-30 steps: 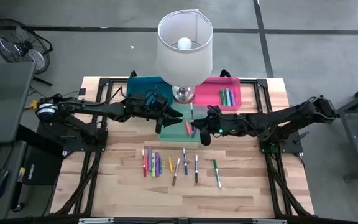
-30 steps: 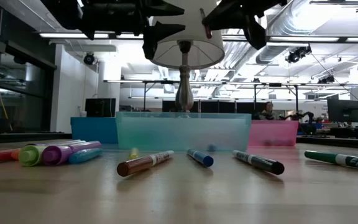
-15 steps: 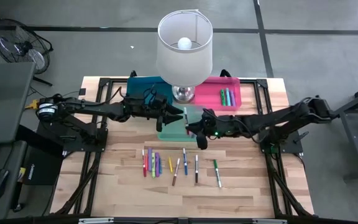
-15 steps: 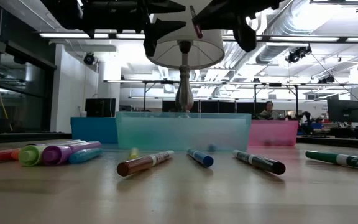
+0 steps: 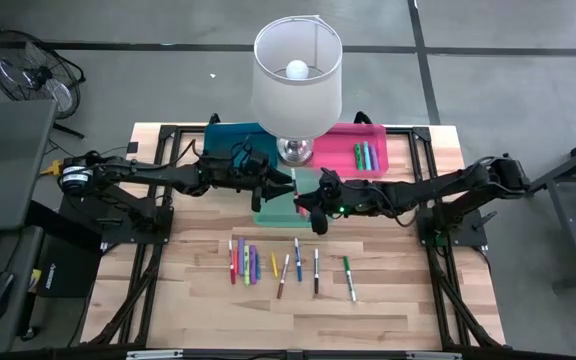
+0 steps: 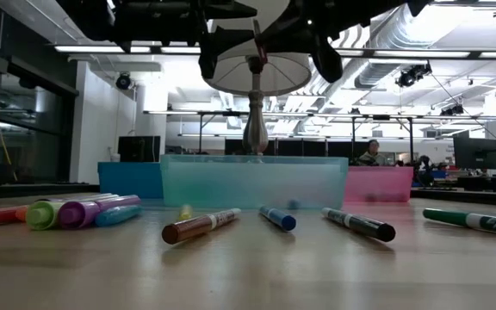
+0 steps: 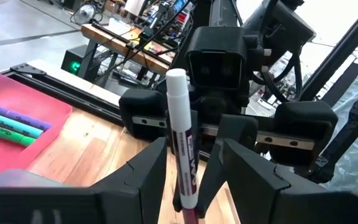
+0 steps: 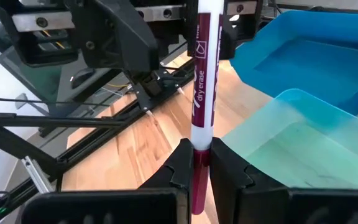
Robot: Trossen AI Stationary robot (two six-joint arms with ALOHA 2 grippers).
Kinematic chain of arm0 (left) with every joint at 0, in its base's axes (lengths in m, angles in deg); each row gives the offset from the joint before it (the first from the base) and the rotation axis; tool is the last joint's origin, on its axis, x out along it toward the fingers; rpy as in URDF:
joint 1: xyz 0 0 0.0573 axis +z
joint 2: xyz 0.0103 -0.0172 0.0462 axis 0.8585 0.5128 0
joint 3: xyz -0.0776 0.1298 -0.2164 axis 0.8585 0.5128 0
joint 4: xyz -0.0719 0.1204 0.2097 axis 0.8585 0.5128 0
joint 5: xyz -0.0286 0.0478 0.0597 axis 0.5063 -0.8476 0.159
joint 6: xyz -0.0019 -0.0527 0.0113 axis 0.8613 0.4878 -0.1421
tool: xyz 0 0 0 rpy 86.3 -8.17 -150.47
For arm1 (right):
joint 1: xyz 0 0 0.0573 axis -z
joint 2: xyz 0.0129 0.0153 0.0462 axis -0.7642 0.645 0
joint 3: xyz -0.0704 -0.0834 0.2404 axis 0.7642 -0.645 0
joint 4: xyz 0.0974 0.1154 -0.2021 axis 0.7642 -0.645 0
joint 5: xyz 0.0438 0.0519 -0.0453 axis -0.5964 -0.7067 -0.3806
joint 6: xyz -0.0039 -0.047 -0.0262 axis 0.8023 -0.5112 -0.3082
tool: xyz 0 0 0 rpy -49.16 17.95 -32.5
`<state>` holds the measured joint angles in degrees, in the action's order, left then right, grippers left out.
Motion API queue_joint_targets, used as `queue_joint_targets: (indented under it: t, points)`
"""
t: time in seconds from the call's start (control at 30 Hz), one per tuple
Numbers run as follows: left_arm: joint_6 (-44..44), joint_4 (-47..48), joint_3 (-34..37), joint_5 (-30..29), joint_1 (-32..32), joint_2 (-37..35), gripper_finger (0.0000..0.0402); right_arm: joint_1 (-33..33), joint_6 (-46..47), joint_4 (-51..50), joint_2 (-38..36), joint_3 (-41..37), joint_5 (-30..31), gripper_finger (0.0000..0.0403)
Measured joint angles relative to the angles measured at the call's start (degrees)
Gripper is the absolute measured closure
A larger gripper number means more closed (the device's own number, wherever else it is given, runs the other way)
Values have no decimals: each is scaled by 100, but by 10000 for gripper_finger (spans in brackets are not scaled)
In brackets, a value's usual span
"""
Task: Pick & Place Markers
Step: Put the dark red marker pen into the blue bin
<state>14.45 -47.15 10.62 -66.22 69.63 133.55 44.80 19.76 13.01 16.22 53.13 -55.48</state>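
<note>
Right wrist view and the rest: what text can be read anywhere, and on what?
"dry erase": on the white barrel of the marker held in the right gripper.
"EXPO": on the green marker lying at the table's right in the low view.
Print on the same held marker in the left wrist view: too blurred to read.

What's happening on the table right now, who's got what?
The right gripper is shut on a dark-red dry-erase marker, holding it upright above the table near the teal bin. The left gripper is open, its fingers on either side of that same marker, so this looks like a handover between the arms. About ten more markers lie in a loose row on the wooden table, and a few already sit in the pink bin.
</note>
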Motion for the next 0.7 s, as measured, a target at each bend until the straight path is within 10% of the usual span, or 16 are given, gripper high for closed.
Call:
queue_joint_targets:
  t: [0.7]
  points:
    - [124, -128, -12, -142, 0, 6, 246, 173, -107, 224, 0, 0, -178, 380]
